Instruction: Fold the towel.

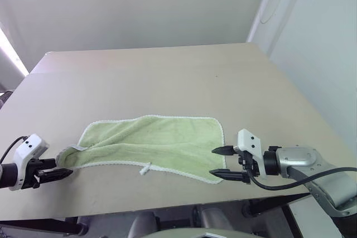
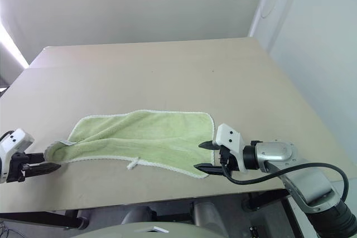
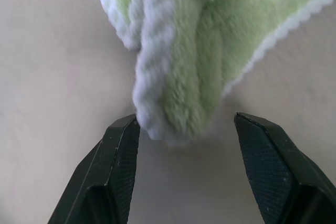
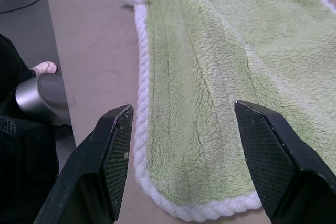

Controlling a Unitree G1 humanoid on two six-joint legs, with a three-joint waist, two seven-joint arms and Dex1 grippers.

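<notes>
Flanking towel [image 1: 153,146], both pincers agape

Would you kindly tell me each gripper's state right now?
Left gripper: open, at the towel's bunched end.
Right gripper: open, holding nothing.

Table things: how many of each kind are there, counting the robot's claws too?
Towels: 1, the green towel
Tables: 1, the tan table
Grippers: 2, the left gripper and the right gripper, both open, one at each end of the towel
Total: 4
</notes>
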